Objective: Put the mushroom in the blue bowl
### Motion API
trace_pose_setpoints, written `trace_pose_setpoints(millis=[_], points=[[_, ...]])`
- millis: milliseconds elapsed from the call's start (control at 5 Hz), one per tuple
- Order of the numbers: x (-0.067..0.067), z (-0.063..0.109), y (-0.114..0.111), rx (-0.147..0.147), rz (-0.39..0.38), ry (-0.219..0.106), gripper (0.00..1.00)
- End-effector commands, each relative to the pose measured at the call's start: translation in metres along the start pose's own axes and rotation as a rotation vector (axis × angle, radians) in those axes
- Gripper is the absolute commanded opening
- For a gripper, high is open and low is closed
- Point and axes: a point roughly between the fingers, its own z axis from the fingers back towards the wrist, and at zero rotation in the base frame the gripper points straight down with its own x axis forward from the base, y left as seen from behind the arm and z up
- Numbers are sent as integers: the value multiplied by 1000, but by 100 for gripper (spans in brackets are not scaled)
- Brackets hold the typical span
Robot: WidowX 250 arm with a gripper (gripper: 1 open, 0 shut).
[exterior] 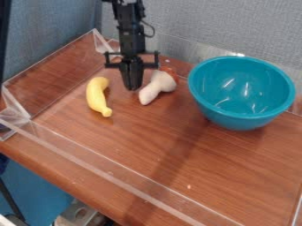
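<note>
Camera view: wooden desk [177,168], warm reddish-brown, smooth and faintly streaked with grain, a soft sheen on the surface. Transparent edging [112,177], plastic-looking, runs along the near side and catches pale light. Behind stands a grey wall panel [218,31], finely speckled, fabric-like in texture; to the left, a blue panel [41,31] of similar woven look.

Black robot arm reaches down at the rear of the desk, slim and angular, dull-finished. Jaws [132,78] clenched together, low over the wood, between the banana and the mushroom, nearer the latter. Whether they touch it, I cannot tell.

Mushroom [157,87] lies on its side on the desk, outside the bowl: thick cream-white stem slanting towards the near left, rounded cap at the far right end, orange-red, matte-looking.

Banana [98,96] to the left of the jaws, yellow, gently curved, plump in the middle, tapering at the near tip, lying flat on the wood.

Blue bowl [241,93] to the right of the mushroom, upright, well wider than either toy. Teal-blue, round, deep, plain-walled; glossy, with small bright glints inside.
</note>
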Motion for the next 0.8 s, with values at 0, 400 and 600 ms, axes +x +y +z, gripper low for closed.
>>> trace_pose_setpoints(millis=[0,400,600], points=[[-10,66,-1,-6,-51,-133,0],[-10,62,-8,9,-216,-115,0],[-10,76,-16,7,-238,-115,0]])
